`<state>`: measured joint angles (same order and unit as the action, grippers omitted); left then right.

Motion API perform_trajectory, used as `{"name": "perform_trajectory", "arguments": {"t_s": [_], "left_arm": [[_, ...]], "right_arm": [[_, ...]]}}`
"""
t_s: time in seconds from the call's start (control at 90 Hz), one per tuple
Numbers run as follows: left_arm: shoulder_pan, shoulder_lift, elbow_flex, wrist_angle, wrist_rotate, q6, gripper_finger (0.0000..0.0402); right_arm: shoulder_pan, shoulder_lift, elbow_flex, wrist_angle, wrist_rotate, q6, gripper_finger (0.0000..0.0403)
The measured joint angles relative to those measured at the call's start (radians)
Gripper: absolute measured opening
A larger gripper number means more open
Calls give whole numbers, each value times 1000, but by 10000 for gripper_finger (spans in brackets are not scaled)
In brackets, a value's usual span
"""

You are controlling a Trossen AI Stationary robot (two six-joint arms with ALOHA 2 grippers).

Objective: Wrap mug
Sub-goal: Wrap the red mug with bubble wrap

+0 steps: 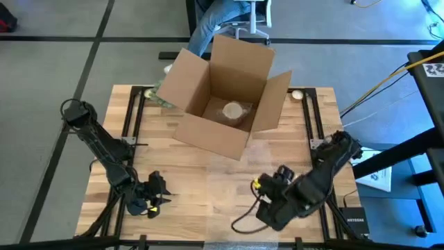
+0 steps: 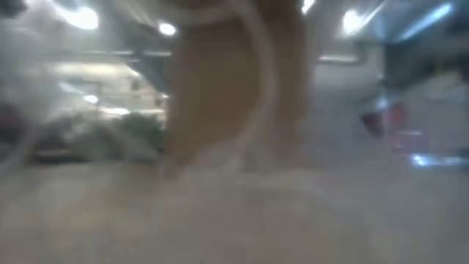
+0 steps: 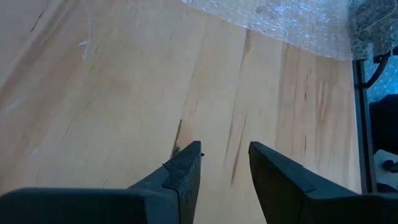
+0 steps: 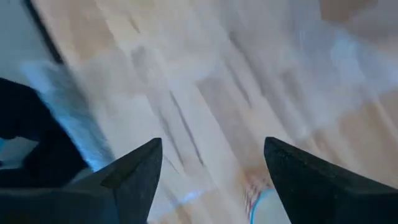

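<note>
wrapped mug (image 1: 234, 111) inside box (image 1: 208, 135).

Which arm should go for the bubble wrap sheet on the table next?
Probably the right. The right gripper, open and empty, sits at the clear bubble wrap at the table's near middle. The left gripper, also open, sits farther off, over bare wood.
</note>
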<state>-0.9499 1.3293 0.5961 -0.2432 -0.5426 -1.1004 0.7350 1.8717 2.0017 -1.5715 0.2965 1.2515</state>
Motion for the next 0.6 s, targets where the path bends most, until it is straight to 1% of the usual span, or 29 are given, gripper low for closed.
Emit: {"name": "perform_trajectory", "arguments": {"t_s": [0.189, 0.378, 0.456, 0.6], "left_arm": [[11, 0, 0, 0, 17, 0, 120], [17, 0, 0, 0, 22, 5, 120], [17, 0, 0, 0, 22, 5, 120], [17, 0, 0, 0, 22, 6, 120]], "right_arm": [[43, -15, -169, 3, -68, 135, 268], [53, -106, -350, 8, -121, 258, 268], [50, -156, -435, 53, -153, 289, 268], [50, -244, -599, 212, -193, 356, 268]]}}
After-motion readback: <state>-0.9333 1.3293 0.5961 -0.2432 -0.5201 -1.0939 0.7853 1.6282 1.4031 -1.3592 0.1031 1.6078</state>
